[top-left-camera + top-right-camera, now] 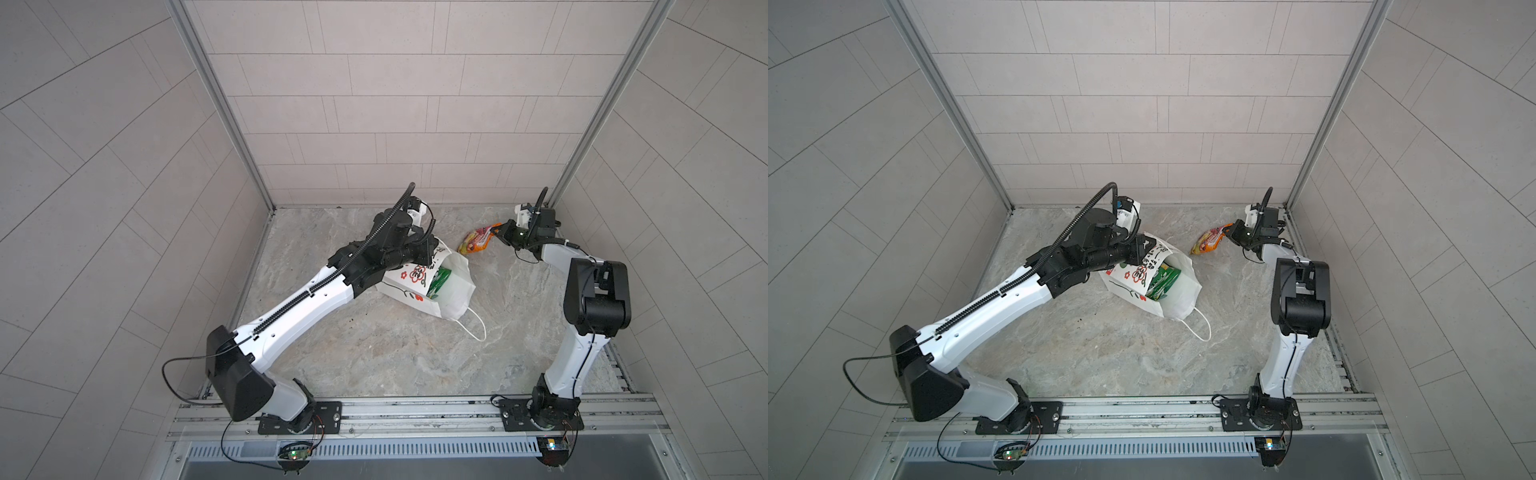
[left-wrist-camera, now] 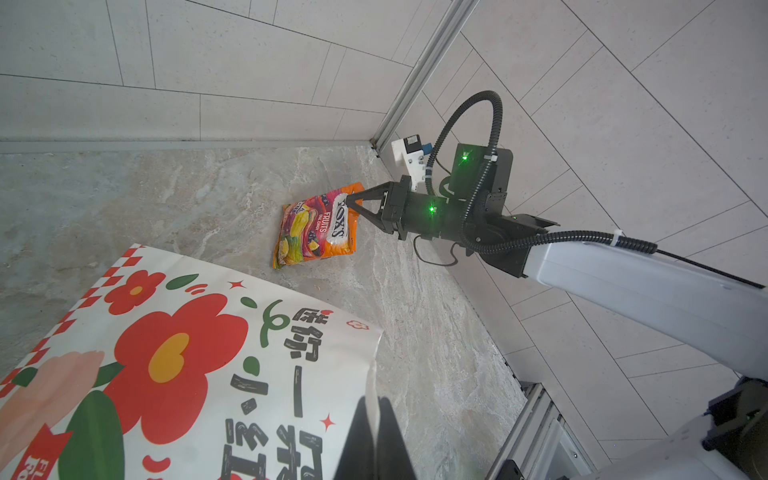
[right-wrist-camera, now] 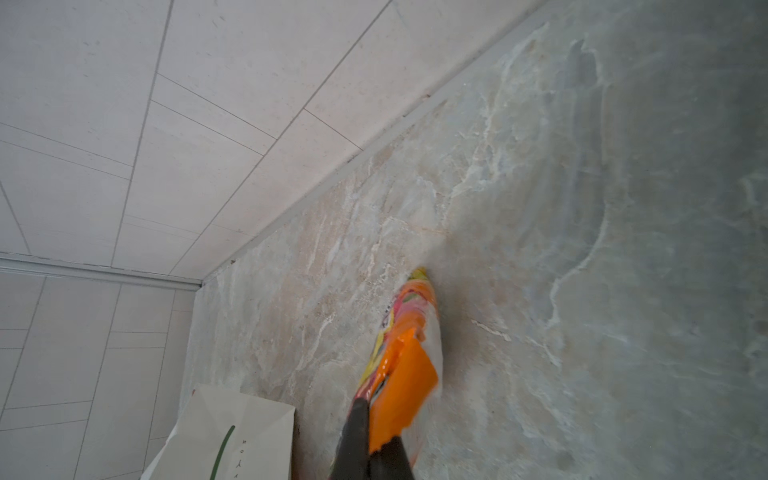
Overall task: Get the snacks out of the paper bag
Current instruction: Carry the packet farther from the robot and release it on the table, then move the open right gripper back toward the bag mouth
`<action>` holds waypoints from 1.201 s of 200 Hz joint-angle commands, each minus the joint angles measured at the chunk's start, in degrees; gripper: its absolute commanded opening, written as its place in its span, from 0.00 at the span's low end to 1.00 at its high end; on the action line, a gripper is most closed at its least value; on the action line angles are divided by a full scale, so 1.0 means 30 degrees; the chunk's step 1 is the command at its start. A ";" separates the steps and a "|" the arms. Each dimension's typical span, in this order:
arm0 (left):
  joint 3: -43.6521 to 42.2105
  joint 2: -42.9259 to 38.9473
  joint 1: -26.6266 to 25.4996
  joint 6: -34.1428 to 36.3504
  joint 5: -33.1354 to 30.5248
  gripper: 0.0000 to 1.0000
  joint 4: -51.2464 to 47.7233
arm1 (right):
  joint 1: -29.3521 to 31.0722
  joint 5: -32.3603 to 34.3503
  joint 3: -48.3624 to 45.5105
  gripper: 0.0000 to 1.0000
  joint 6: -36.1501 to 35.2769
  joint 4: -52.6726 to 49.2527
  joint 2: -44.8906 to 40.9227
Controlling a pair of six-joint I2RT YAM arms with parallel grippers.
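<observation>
White paper bag (image 1: 405, 279) with red flowers; orange packet (image 1: 473, 242); grey-veined table (image 1: 374, 353).

Both top views: stereo head sits high over the rail (image 1: 415, 409) at 6 o'clock, looking down and toward 12. Far out, whole table (image 1: 374, 353) and both arms in frame. Near-identical pictures, slight sideways shift. Bag (image 1: 455, 291) mid-table, packet (image 1: 476, 242) at 1 o'clock of it.

Left wrist cam: tight on the bag's printed face, left gripper (image 2: 373, 403) tips in frame. Faces about 2 o'clock, to the back right corner. Packet and right gripper (image 2: 353, 200) at mid range.

Right wrist cam: very near, sights along its gripper and the packet, low over the table. Faces about 9 o'clock, to the back left corner.

Wrist views share packet, bag, table, back wall (image 2: 208, 83); top views hold all of it.
</observation>
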 commanded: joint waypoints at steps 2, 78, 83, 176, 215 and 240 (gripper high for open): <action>0.0099 -0.0652 -0.0052 0.0171 0.0072 0.00 0.0008 | 0.0073 0.1484 0.0777 0.00 -0.2055 -0.2342 0.0130; 0.0315 -0.0573 -0.0060 0.0211 0.0360 0.00 -0.0126 | 0.0088 0.4398 0.2039 0.00 -0.3086 -0.5379 0.0858; 0.0326 -0.0570 -0.0038 0.0227 0.0378 0.00 -0.0158 | 0.0088 0.4494 0.2032 0.00 -0.3069 -0.5416 0.0879; 0.0644 -0.0555 -0.0039 0.0514 0.0763 0.00 -0.0664 | 0.0088 0.6393 0.1704 0.63 -0.2786 -0.6270 -0.0307; 0.0648 -0.0630 -0.0041 0.0668 0.1042 0.00 -0.0777 | 0.0088 0.6193 0.0203 0.74 -0.2238 -0.6480 -0.3182; 0.0593 -0.0788 -0.0038 0.0742 0.0932 0.00 -0.0959 | 0.0088 0.4927 -0.1524 0.74 -0.1528 -0.6265 -0.5699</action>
